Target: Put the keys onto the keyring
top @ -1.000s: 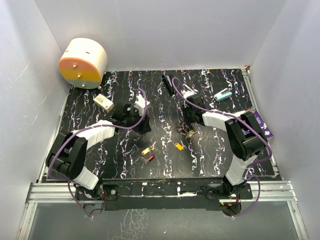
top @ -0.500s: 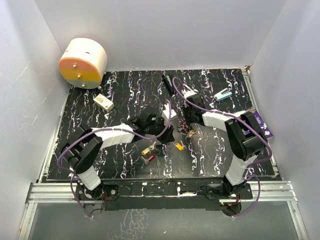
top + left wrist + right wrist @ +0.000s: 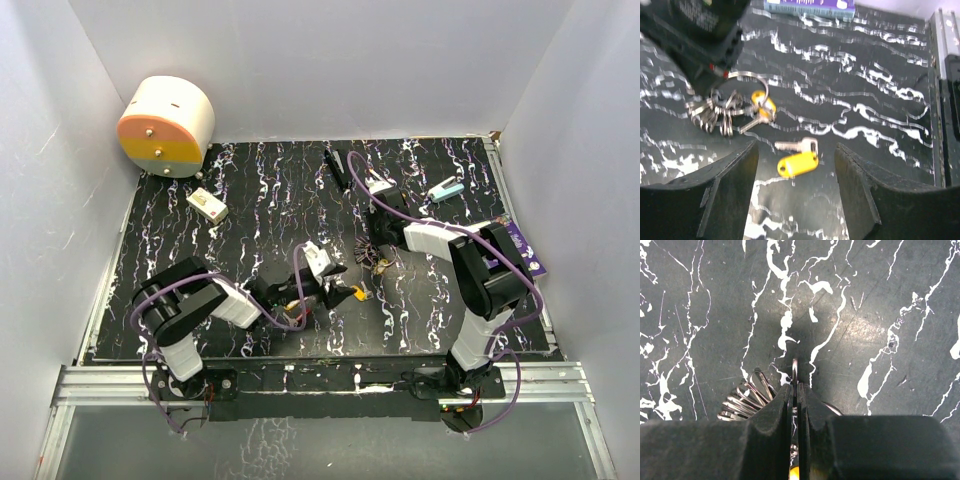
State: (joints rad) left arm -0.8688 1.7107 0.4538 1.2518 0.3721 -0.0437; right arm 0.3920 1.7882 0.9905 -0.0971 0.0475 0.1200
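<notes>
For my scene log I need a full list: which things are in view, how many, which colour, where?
keyring: one, silver with silver keys, centre, in right tool
yellow keys: two in clear view, one at the ring, one on the table ahead of left tool
drum: one, cream and orange, back left
box: one, cream, left
pen: one, black, back centre
block: one, teal, back right
board: one, purple, right edge
left tool: open
right tool: shut on keyring
</notes>
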